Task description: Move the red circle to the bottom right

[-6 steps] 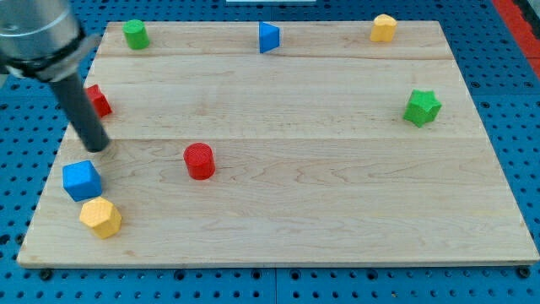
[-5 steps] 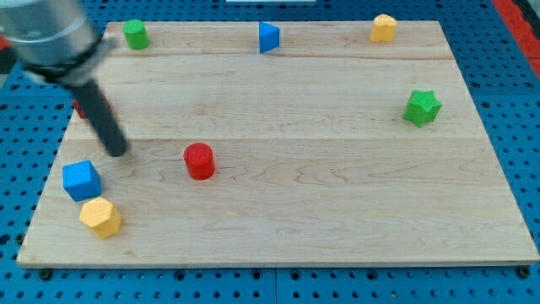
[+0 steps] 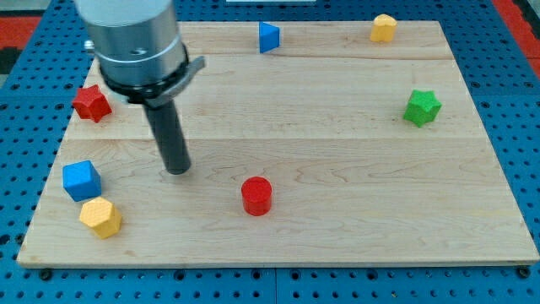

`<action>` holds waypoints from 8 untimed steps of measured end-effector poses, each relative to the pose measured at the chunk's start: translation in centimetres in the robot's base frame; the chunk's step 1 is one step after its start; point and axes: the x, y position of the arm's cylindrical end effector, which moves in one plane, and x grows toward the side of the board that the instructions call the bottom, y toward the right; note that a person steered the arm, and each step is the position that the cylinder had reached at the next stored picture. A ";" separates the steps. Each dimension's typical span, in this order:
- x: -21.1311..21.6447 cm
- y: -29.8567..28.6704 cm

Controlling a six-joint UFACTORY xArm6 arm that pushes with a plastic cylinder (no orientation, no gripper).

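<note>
The red circle [image 3: 256, 195], a short red cylinder, stands on the wooden board [image 3: 337, 135] a little left of the middle, toward the view's bottom. My tip [image 3: 178, 169] rests on the board to the left of it and slightly higher in the view, well apart from it. The rod rises to the arm's grey body at the view's top left.
A red star-like block [image 3: 91, 102] lies at the left edge. A blue cube [image 3: 81, 180] and a yellow hexagonal block [image 3: 101, 217] sit at the bottom left. A blue triangle [image 3: 268, 36] and a yellow block [image 3: 383, 28] lie along the top. A green star [image 3: 421, 107] is at the right.
My tip moved right across the board from the left edge. The red circle shifted right and down. The arm's body now hides the green block at the top left.
</note>
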 end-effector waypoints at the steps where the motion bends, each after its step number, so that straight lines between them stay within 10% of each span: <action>1: 1.8 1.2; 3: 4.6 16.6; 5: 7.4 11.3; 7: 8.5 29.0; 8: 11.0 21.6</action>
